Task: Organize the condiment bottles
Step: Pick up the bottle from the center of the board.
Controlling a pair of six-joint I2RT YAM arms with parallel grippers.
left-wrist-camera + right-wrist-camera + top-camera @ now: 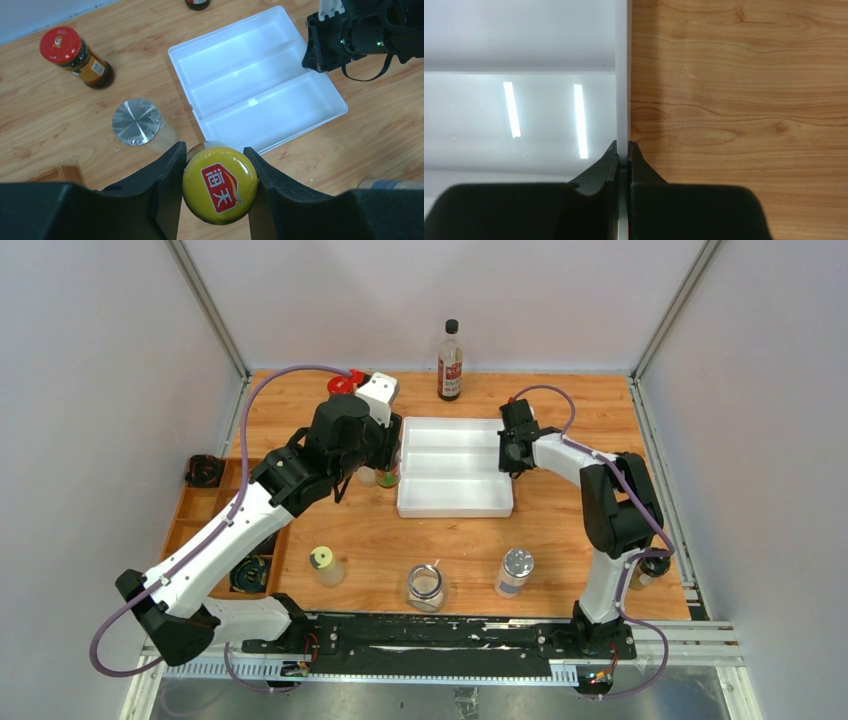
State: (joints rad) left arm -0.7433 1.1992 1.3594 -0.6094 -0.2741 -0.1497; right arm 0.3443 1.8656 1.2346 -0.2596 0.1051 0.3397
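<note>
My left gripper (215,176) is shut on a yellow-capped jar (220,184), just off the left front corner of the white tray (260,85). In the top view that jar (388,478) sits under the left wrist. A silver-capped jar (136,121) stands beside it, and a red-capped jar (75,52) farther back. My right gripper (623,154) is shut on the tray's right wall (623,75). A tall clear bottle with a red label (449,362) stands at the back. Near the front stand a yellow-capped bottle (322,564), a glass jar (426,587) and a silver-capped bottle (515,572).
A wooden compartment box (200,508) lies at the left edge with a coiled cable (250,575) in it. A small jar (645,570) stands by the right arm's base. Enclosure walls close off the left, back and right.
</note>
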